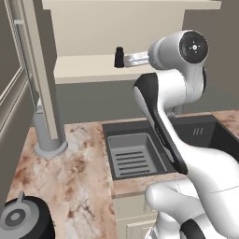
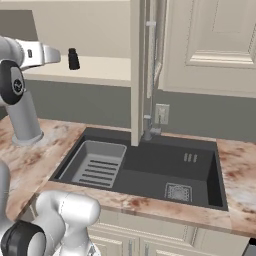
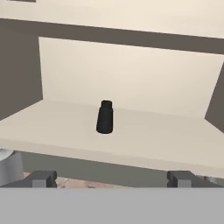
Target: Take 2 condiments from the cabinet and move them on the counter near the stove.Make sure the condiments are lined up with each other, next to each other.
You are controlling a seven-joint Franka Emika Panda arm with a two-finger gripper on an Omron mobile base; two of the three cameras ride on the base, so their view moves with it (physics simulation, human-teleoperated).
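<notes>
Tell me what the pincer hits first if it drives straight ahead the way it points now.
Most likely the black shaker, standing upright on the cabinet shelf dead ahead of the open pincer. Nothing lies between them, though depth is hard to judge.

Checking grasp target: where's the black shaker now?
The black shaker stands upright on the cabinet shelf, centred in the hand view, ahead of the open pincer, untouched.

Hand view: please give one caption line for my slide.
Open gripper faces the black shaker bottle standing upright on the cabinet shelf.
</notes>
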